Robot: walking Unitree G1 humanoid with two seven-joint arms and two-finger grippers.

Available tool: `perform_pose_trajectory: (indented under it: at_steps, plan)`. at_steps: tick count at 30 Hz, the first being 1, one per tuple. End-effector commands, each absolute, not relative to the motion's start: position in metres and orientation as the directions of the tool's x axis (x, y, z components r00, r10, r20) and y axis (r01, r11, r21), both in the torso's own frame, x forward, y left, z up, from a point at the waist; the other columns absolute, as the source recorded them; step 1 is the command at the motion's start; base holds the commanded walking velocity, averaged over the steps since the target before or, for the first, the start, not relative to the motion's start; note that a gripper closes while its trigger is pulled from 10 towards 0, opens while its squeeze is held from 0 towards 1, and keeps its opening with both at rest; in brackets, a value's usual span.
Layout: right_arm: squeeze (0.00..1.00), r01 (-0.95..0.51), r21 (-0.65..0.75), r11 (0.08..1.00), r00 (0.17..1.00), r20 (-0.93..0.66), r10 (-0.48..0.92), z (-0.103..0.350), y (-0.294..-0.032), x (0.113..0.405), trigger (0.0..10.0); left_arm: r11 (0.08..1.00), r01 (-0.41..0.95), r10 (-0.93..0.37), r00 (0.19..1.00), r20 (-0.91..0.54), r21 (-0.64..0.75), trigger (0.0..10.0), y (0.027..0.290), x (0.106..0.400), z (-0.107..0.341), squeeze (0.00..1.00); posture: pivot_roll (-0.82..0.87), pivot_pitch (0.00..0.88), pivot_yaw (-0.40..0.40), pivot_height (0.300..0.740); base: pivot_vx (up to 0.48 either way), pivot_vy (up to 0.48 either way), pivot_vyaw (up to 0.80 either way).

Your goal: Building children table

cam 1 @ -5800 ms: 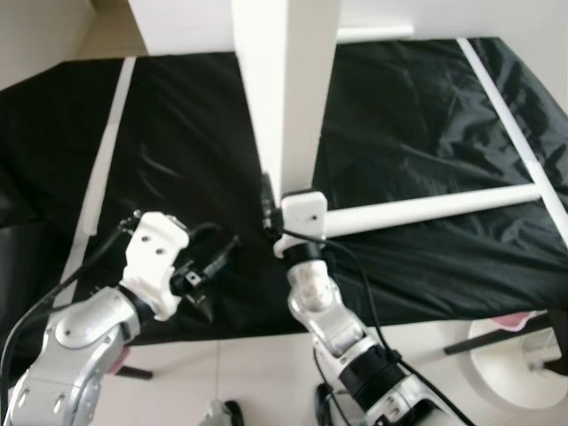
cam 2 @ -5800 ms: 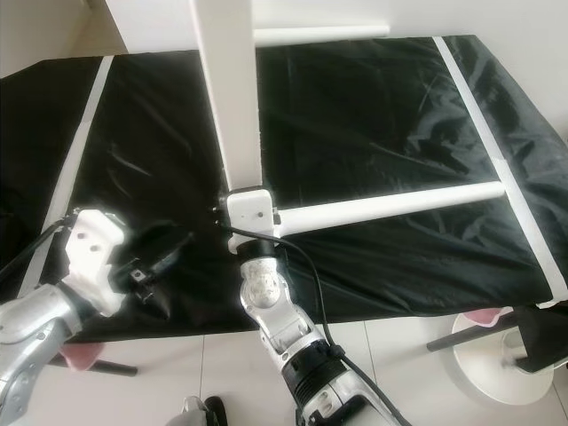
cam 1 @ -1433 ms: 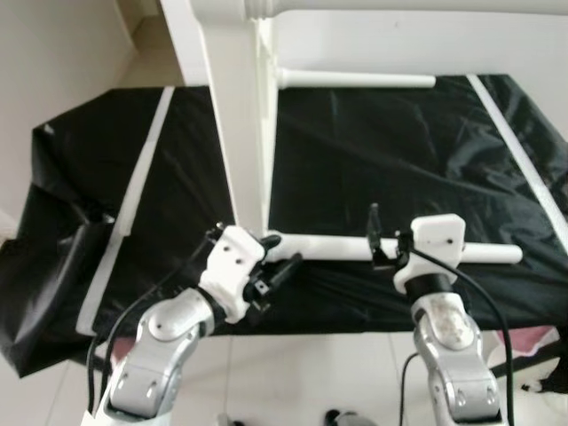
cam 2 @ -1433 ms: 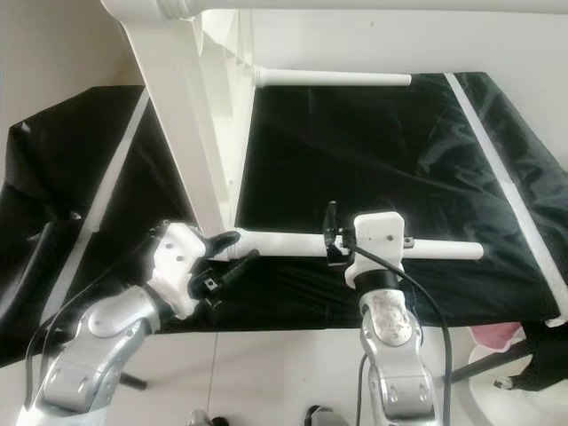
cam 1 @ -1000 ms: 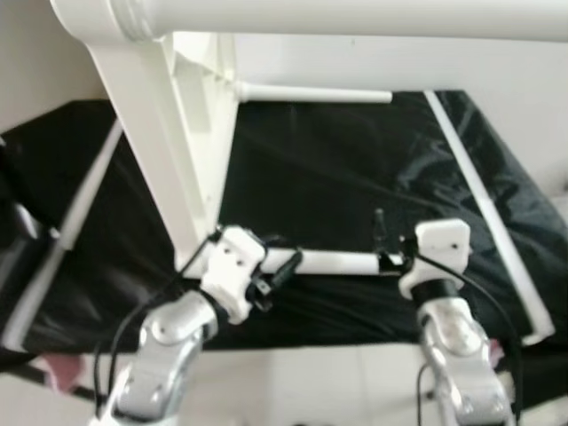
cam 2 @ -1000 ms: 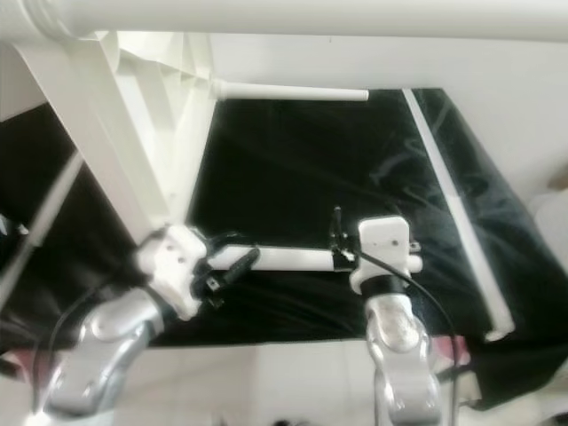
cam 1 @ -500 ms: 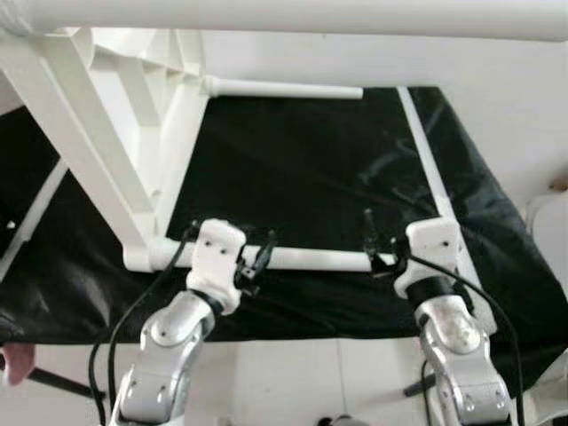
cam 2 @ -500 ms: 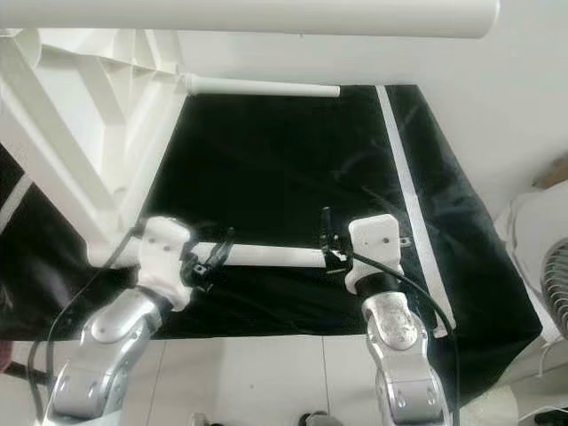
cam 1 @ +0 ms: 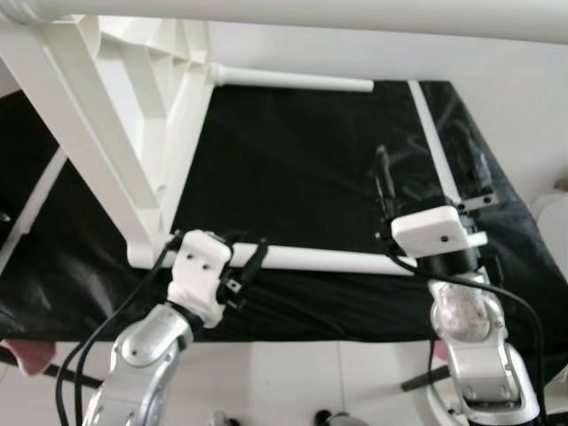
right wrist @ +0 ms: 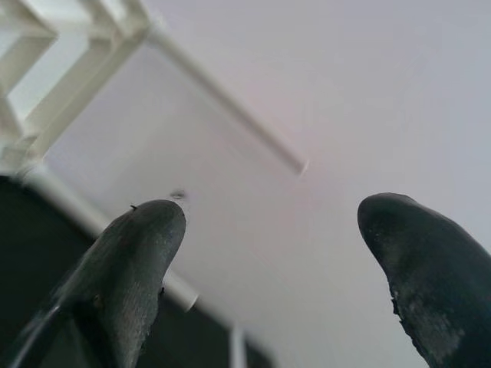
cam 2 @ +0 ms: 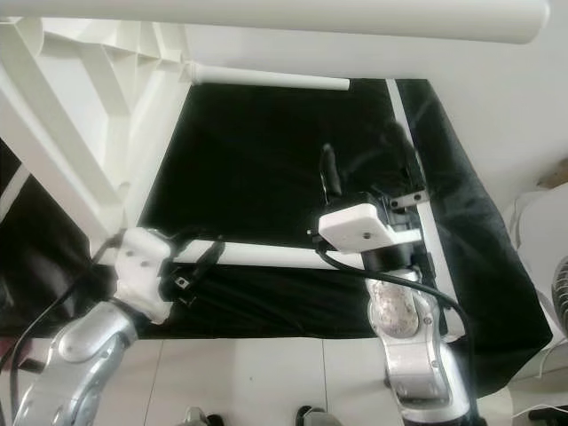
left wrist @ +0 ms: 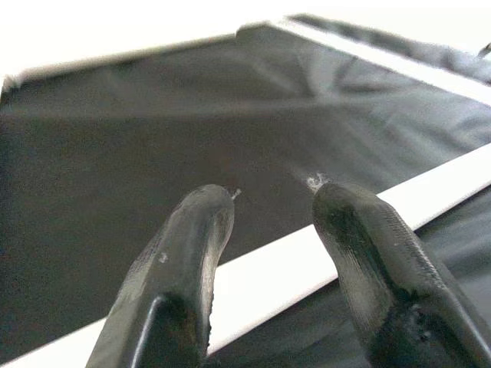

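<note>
The white children's table frame lies on its side over a black sheet. One leg crosses the top of the view and another sticks out at the back. The near leg runs level to the right from the frame's lower corner. My left gripper is at that leg close to the frame, open; in the left wrist view the leg passes behind both fingers. My right gripper is open above the leg's free end, pointing up, with nothing between its fingers.
White strips lie along the sheet's right and left sides. A white fan stands on the floor at the far right. A pink item shows under the sheet's near left edge. White tiled floor lies below my arms.
My right gripper has risen from the near leg's free end and tipped upward with its fingers wide apart. My left gripper stays at the leg near the frame.
</note>
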State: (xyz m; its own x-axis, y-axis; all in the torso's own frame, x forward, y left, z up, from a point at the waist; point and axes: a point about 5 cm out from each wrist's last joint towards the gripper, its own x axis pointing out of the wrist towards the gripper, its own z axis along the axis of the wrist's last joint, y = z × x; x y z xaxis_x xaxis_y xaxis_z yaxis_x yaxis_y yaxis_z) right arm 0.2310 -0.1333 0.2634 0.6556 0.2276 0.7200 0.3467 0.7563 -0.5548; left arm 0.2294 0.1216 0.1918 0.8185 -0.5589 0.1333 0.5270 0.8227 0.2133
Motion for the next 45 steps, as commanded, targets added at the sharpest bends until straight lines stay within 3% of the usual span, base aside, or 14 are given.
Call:
perform_pose_trajectory:
  at_steps: [1,3,7,8,16,21,23,24,31,33,37,40,45]
  plan:
    - [0.00,0.430,-0.553,0.714,0.566,0.781,0.264,0.276,-0.131,0.222,10.0,0.787,0.575,-0.609,0.781,0.135,0.223,10.0,0.123,0.223,0.193,0.00,-0.03,0.197,0.029,0.740,0.000,0.000,0.00]
    - [0.00,0.504,-0.528,0.683,0.488,0.827,0.279,0.289,-0.132,0.219,10.0,0.789,0.571,-0.607,0.782,0.142,0.226,10.0,0.126,0.224,0.194,0.00,-0.03,0.195,0.038,0.740,0.000,0.000,0.00]
    - [0.00,0.540,-0.508,0.671,0.446,0.849,0.284,0.297,-0.132,0.217,10.0,0.795,0.566,-0.601,0.784,0.157,0.217,10.0,0.128,0.224,0.196,0.00,-0.03,0.195,0.038,0.740,0.000,0.000,0.00]
    - [0.00,0.608,-0.481,0.631,0.332,0.876,0.349,0.309,-0.128,0.213,10.0,0.789,0.581,-0.612,0.771,0.173,0.202,10.0,0.129,0.225,0.199,0.00,-0.03,0.190,0.081,0.740,0.000,0.000,0.00]
    - [0.00,0.640,-0.492,0.591,0.229,0.855,0.465,0.307,-0.121,0.217,10.0,0.742,0.635,-0.668,0.727,0.160,0.215,10.0,0.130,0.228,0.201,0.00,-0.04,0.186,0.117,0.740,0.000,0.000,0.00]
    - [0.00,0.545,-0.511,0.665,0.332,0.860,0.389,0.295,-0.124,0.224,10.0,0.757,0.615,-0.651,0.740,0.171,0.222,10.0,0.132,0.234,0.201,0.00,-0.04,0.176,0.101,0.740,0.000,0.000,0.00]
    - [0.00,0.470,-0.503,0.726,0.417,0.851,0.320,0.284,-0.126,0.228,10.0,0.774,0.595,-0.631,0.754,0.182,0.217,10.0,0.132,0.238,0.201,0.00,-0.04,0.176,0.093,0.740,0.000,0.000,0.00]
    - [0.00,0.389,-0.489,0.781,0.515,0.818,0.256,0.270,-0.125,0.231,10.0,0.792,0.575,-0.608,0.772,0.185,0.206,10.0,0.131,0.239,0.199,0.00,-0.04,0.176,0.083,0.740,0.000,0.000,0.00]
    - [0.00,0.253,-0.411,0.876,0.668,0.729,0.148,0.245,-0.127,0.238,10.0,0.829,0.526,-0.556,0.811,0.180,0.192,10.0,0.131,0.243,0.195,0.00,-0.04,0.174,0.057,0.740,0.000,0.000,0.00]
    - [0.00,0.167,-0.336,0.927,0.787,0.612,0.080,0.224,-0.130,0.245,10.0,0.875,0.456,-0.481,0.859,0.176,0.165,10.0,0.133,0.248,0.191,0.00,-0.04,0.169,0.045,0.740,0.000,0.000,0.00]
    - [0.00,0.139,-0.299,0.944,0.828,0.558,0.054,0.215,-0.132,0.247,10.0,0.895,0.419,-0.441,0.882,0.168,0.150,10.0,0.135,0.251,0.189,0.00,-0.04,0.168,0.043,0.740,0.000,0.000,0.00]
    - [0.00,0.043,-0.191,0.981,0.934,0.356,0.028,0.186,-0.136,0.254,10.0,0.938,0.331,-0.344,0.925,0.159,0.103,10.0,0.138,0.258,0.183,0.00,-0.04,0.165,0.027,0.740,0.000,0.000,0.00]
    - [0.00,0.003,-0.164,0.986,0.960,0.277,0.043,0.176,-0.134,0.253,10.0,0.962,0.266,-0.270,0.959,0.086,0.056,10.0,0.143,0.263,0.170,0.00,-0.05,0.165,0.026,0.740,0.000,0.000,0.00]
